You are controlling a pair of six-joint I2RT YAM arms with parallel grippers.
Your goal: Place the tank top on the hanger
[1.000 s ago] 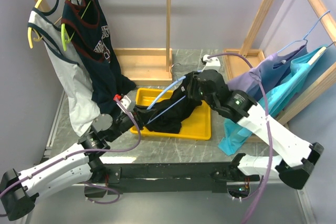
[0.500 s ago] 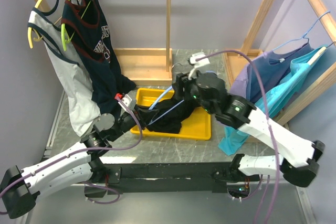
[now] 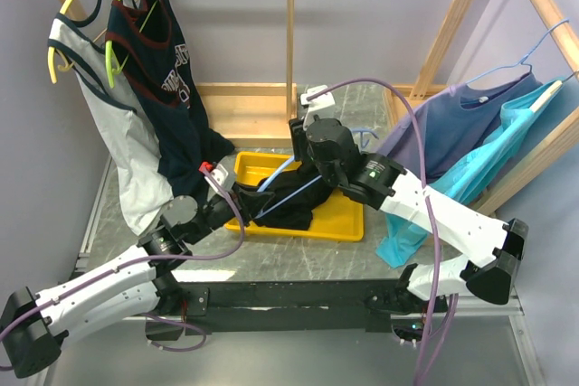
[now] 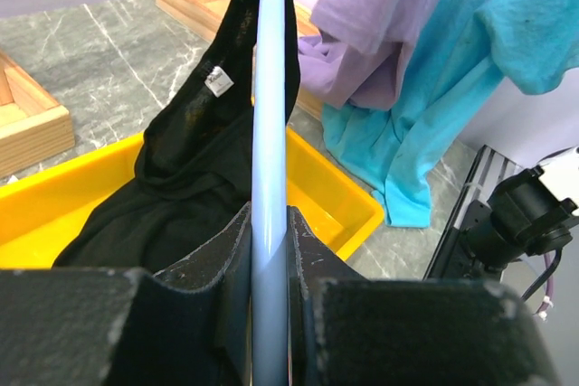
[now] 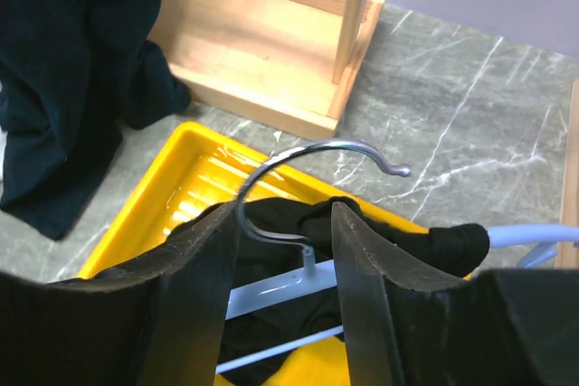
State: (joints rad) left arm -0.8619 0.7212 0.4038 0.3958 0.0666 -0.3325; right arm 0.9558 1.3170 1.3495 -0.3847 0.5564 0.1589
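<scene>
**Left wrist: threading step under way**

The left gripper [image 4: 270, 250] clamps the thin light-blue plastic hanger [image 4: 270, 124]. The crumpled black fabric tank top [image 4: 194, 187] is draped along it, trailing into a yellow tray [image 4: 54, 214]. Beyond, the right gripper [image 5: 285, 241] straddles the metal hook [image 5: 308, 153], unclosed. Next, probably pinch there.

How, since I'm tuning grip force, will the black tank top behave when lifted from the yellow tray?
Probably floppy: the tank top lies crumpled in the tray and drapes over the hanger. Likely light, since the thin hanger looks straight under it. It may slide along that smooth bar.
</scene>
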